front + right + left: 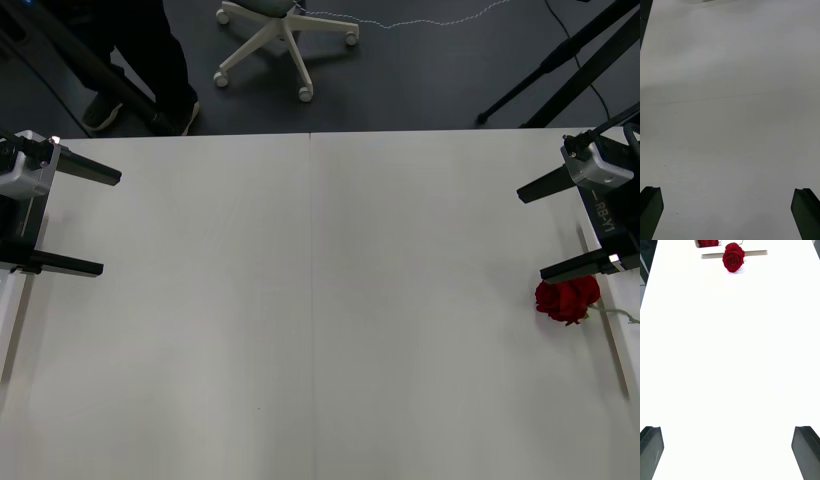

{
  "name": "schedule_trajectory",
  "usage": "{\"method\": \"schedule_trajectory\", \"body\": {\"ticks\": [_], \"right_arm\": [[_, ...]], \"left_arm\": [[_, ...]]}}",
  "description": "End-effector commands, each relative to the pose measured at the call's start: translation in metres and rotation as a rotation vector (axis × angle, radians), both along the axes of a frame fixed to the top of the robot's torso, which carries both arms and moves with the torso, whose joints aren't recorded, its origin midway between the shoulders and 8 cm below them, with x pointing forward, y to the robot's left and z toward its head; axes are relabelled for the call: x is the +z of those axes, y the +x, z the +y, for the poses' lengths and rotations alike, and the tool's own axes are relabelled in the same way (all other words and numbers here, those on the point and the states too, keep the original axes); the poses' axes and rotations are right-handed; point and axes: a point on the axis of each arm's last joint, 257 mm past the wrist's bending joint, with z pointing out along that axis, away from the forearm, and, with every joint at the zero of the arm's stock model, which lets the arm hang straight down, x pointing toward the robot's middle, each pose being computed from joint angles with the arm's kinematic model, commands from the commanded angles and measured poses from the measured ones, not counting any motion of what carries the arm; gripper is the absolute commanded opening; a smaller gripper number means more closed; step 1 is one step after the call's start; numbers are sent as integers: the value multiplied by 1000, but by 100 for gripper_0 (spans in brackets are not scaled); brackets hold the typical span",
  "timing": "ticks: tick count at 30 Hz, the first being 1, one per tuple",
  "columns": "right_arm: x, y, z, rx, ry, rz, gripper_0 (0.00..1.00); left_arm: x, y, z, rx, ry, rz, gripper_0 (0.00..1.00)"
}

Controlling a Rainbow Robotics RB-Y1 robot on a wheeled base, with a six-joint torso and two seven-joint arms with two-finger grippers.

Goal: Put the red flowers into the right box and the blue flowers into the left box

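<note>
Our black-fingered left gripper [111, 223] and right gripper [531, 235] hover spread wide and empty over the white flat tabletop [320, 300]; we see a red rose [568, 299] lying just beside the right one.

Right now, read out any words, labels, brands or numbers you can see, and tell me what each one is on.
"RB-Y1": printed sideways on the right arm, just behind the right end effector.
Nothing else is readable: no text on the table, the red flower or the left end effector.
</note>
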Motion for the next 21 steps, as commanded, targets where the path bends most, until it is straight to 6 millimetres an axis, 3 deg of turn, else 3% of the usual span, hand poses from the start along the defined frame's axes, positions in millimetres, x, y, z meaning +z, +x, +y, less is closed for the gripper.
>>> {"method": "schedule_trajectory", "body": {"ticks": [1,21], "right_arm": [[13,4,-13,5,-34,-60,100],[13,4,-13,5,-34,-60,100]], "left_arm": [[11,1,-10,8,1,2,100],[11,1,-10,8,1,2,100]]}}
